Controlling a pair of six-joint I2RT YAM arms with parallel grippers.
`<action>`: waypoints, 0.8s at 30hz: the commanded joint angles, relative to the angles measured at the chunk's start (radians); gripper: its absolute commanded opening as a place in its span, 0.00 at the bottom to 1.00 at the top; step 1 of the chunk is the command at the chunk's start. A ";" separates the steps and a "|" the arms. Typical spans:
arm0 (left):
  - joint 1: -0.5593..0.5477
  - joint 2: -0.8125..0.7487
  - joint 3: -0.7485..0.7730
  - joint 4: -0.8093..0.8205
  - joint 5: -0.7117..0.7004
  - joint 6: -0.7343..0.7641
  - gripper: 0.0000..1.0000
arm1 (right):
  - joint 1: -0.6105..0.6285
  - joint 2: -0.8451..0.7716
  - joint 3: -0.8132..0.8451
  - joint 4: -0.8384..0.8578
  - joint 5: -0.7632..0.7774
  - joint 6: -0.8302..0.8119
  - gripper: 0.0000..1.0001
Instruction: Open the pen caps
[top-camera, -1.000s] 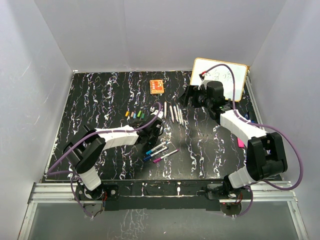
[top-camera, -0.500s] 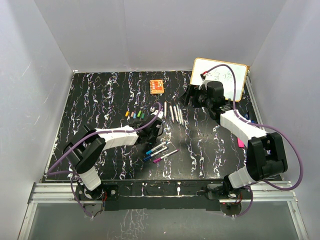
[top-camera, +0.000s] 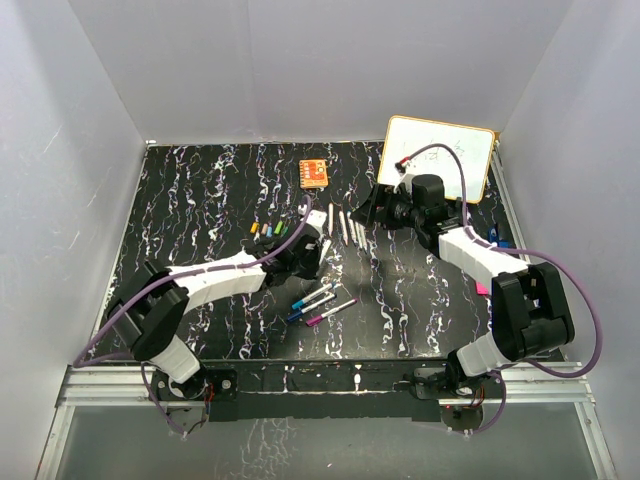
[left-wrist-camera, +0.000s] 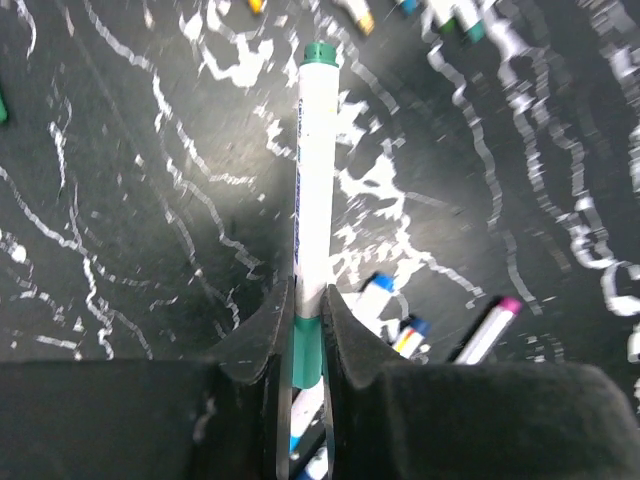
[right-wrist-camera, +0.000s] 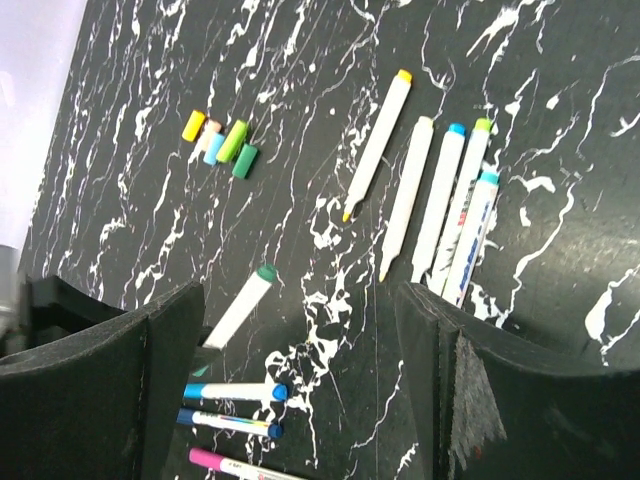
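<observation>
My left gripper (top-camera: 308, 252) is shut on a white pen with green ends (top-camera: 317, 222), gripping its green capped end (left-wrist-camera: 308, 345); the barrel (left-wrist-camera: 314, 170) sticks out ahead of the jaws, above the table. That pen also shows in the right wrist view (right-wrist-camera: 240, 303). My right gripper (top-camera: 372, 210) is open and empty (right-wrist-camera: 300, 380), hovering over the table near a row of several uncapped pens (right-wrist-camera: 435, 205). Several loose pen caps (right-wrist-camera: 222, 142) lie in a cluster (top-camera: 272, 230). Three capped pens (right-wrist-camera: 232, 410) lie near the front (top-camera: 320, 300).
An orange square block (top-camera: 314, 172) lies at the back. A whiteboard (top-camera: 440, 155) leans at the back right, behind the right arm. A small magenta item (top-camera: 481, 287) lies by the right arm. The black marbled table (top-camera: 200, 200) is walled on three sides.
My left gripper has moved away from the capped pens towards the back with the green pen in it. My right gripper has shifted slightly left and nearer.
</observation>
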 joint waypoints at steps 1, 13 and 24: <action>0.020 -0.065 0.026 0.145 0.102 -0.049 0.00 | -0.005 -0.028 -0.027 0.104 -0.047 0.037 0.75; 0.043 0.042 0.120 0.322 0.251 -0.129 0.00 | -0.004 -0.032 -0.077 0.200 -0.126 0.111 0.73; 0.048 0.087 0.156 0.402 0.292 -0.140 0.00 | -0.003 -0.003 -0.097 0.266 -0.163 0.156 0.66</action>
